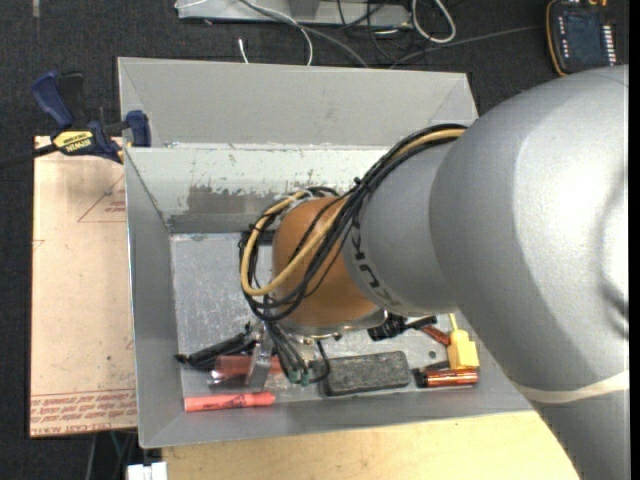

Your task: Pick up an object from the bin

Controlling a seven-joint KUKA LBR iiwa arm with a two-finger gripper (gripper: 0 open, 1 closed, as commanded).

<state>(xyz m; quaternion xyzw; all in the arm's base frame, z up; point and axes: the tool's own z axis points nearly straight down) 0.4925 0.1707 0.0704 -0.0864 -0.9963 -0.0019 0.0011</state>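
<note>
My gripper [266,352] reaches down under the orange wrist cover to the bin's front left part. Its tip is at a small red block [232,368] and the end of a black marker [213,350] that lies slanting to its left. A red pen [228,402] lies flat along the front wall, just below the gripper. To its right rests a dark grey rectangular block [367,373]. Whether anything is in its grasp is hidden by cables and the wrist.
Right of the grey block lie an orange cylinder [447,376], a yellow-and-orange piece [463,350] and a red-and-black tool [412,326]. The arm and its cables cover the bin's middle and right. Bare floor shows at the left.
</note>
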